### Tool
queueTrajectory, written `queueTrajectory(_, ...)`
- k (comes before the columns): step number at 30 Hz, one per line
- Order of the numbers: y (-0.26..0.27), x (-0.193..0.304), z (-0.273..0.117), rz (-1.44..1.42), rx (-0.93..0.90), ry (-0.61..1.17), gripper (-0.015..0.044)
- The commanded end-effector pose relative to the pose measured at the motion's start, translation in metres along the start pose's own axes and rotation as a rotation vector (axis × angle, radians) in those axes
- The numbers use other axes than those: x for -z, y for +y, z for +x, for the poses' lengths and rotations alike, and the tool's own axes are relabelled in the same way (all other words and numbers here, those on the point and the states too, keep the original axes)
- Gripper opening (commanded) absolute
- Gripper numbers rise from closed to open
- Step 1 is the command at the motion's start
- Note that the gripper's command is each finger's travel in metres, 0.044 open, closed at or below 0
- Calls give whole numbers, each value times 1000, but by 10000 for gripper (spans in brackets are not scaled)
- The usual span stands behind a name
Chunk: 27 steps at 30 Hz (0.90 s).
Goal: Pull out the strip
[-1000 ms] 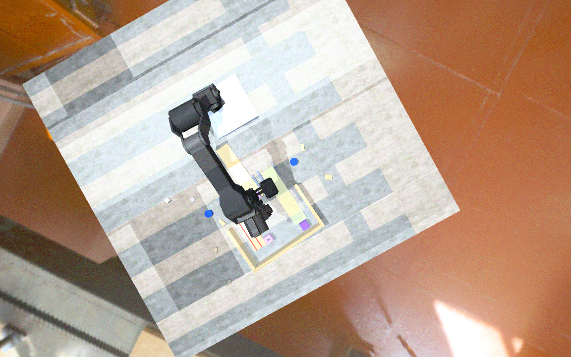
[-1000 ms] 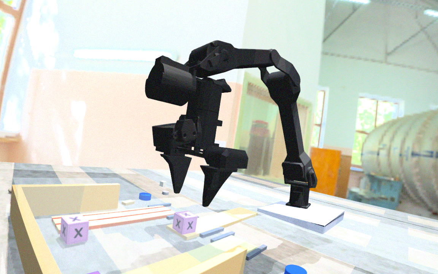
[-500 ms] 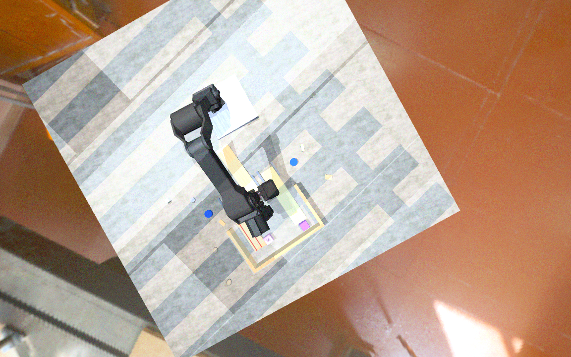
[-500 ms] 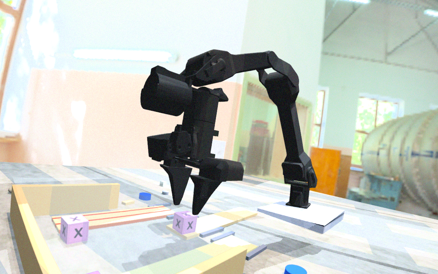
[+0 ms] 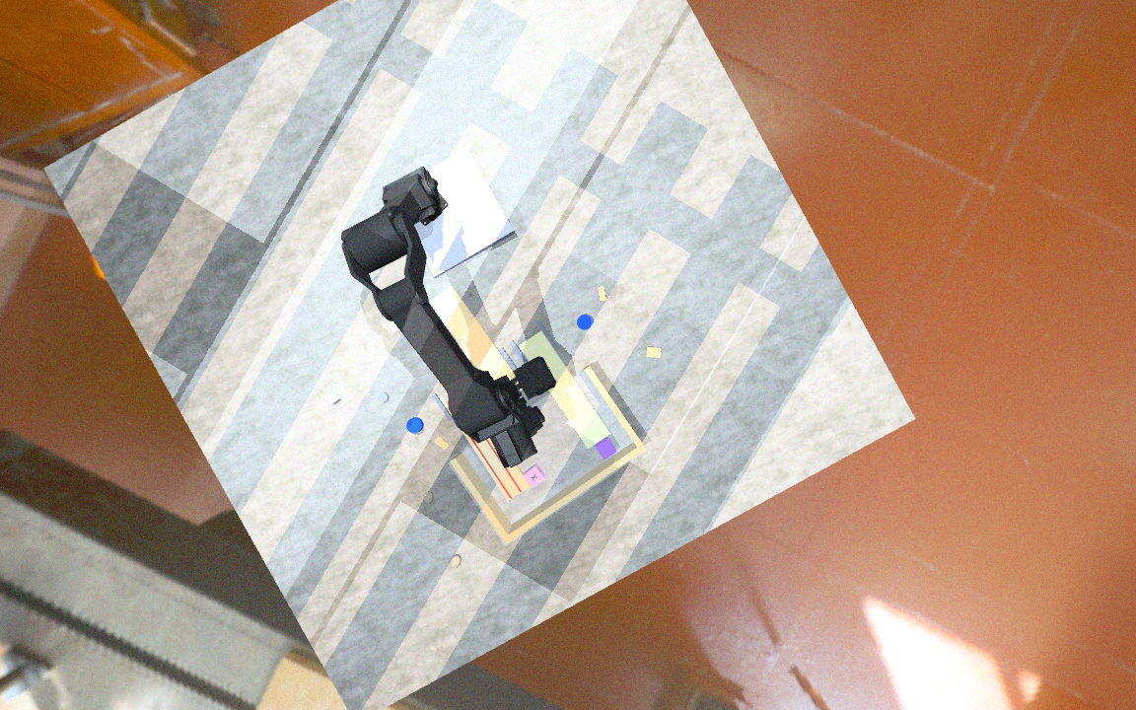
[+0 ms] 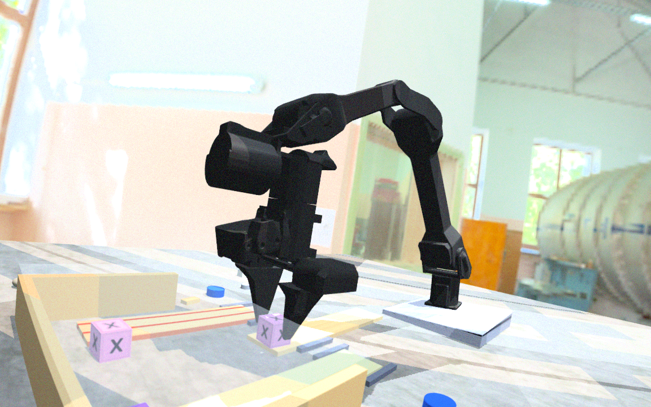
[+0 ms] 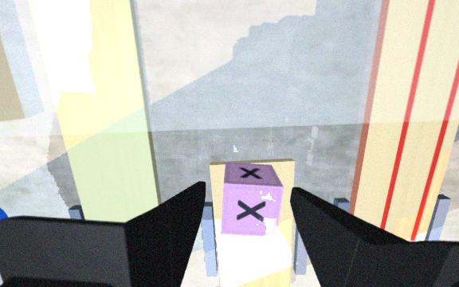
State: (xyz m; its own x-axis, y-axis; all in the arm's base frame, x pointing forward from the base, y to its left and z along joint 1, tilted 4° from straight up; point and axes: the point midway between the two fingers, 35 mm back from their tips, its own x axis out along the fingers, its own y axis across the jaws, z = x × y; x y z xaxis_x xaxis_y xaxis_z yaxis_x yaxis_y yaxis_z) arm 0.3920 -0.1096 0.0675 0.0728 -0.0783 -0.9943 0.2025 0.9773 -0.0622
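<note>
The claw (image 7: 249, 207), lowered and about half open, straddles the labelled cube (image 7: 252, 201) without yet gripping it; a gap shows on either side in the wrist view. The cube sits on the far end of the plain cream strip (image 7: 253, 255), apparently already drawn toward the arm, between the pale green strip (image 7: 110, 175) on the left and the red-lined strip (image 7: 409, 119) on the right. The pick-up step appears under way: next, the fingers need to close squarely, then lift straight up. Blue guide rails (image 7: 209, 247) flank the strip closely; the tabletop's walled frame (image 6: 34, 324) stands well apart.
</note>
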Motion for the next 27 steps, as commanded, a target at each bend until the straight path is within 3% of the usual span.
queueTrajectory(1, 0, 3, 9, -4, 3, 11, 250)
queueTrajectory(8, 0, 3, 10, -4, 3, 11, 250)
queueTrajectory(12, 0, 1, 8, 0, 0, 6, 145)
queueTrajectory(18, 0, 1, 8, 0, 0, 6, 105)
queueTrajectory(22, 0, 4, 6, 0, 0, 6, 0)
queueTrajectory(27, 2, 21, -9, -2, 1, 9, 0)
